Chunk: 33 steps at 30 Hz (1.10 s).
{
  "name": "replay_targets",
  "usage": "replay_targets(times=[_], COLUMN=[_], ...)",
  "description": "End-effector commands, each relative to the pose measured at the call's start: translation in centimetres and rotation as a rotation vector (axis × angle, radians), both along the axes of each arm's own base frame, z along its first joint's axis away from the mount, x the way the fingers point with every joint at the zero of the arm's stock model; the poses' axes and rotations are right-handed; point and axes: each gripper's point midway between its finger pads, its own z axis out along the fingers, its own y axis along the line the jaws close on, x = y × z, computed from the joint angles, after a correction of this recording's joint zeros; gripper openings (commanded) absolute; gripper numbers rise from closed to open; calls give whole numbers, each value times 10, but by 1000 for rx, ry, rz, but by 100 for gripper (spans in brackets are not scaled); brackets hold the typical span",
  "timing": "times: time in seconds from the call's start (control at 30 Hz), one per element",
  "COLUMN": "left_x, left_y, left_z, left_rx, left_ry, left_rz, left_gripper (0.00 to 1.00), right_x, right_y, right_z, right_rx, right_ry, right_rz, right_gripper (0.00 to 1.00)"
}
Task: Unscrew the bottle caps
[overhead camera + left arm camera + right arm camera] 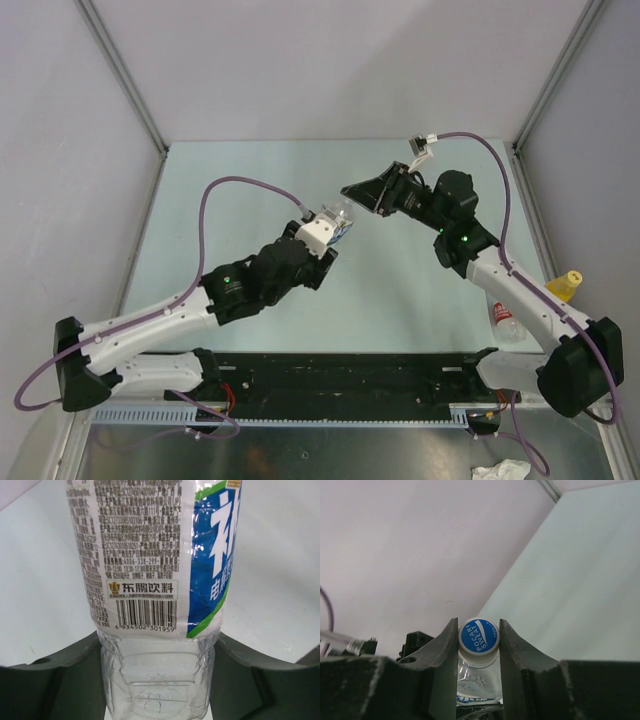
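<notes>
My left gripper is shut on the lower body of a clear bottle with a blue-green label, held up over the middle of the table. Its cap, white with a blue printed top, sits squeezed between the two dark fingers of my right gripper, which is shut on it from the right. In the overhead view this cap is hidden by the fingers. Two more bottles lie at the right edge by my right arm: one with a yellow cap and one with a red label.
Grey enclosure walls stand on three sides of the pale green table. A black rail runs along the near edge between the arm bases. A crumpled white tissue lies in front of the rail at the right.
</notes>
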Motion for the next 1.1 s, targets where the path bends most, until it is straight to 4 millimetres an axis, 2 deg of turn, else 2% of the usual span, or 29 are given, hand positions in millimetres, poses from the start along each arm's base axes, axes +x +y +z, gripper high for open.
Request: replay_targets(times=[0.0, 0.33, 0.47, 0.63, 0.9, 1.07], left_x=[-16, -60, -88, -115, -159, -175], left_y=[-19, -41, -51, -48, -46, -47], left_z=[18, 59, 84, 117, 140, 152], left_rx=[-161, -386, -496, -645, -708, -715], left_ry=[0, -50, -59, -75, -27, 4], left_rz=[-113, -423, -613, -819, -1112, -1222], left_gripper=[0, 0, 0, 0, 0, 0], right_x=[-56, -103, -123, -143, -169, -174], right_y=[4, -1, -3, -11, -20, -23], right_z=[56, 69, 73, 81, 83, 86], right_rx=[67, 77, 76, 82, 89, 110], right_ry=[-277, -445, -511, -590, -670, -696], right_rz=[190, 373, 469, 549, 697, 733], right_gripper=[0, 0, 0, 0, 0, 0])
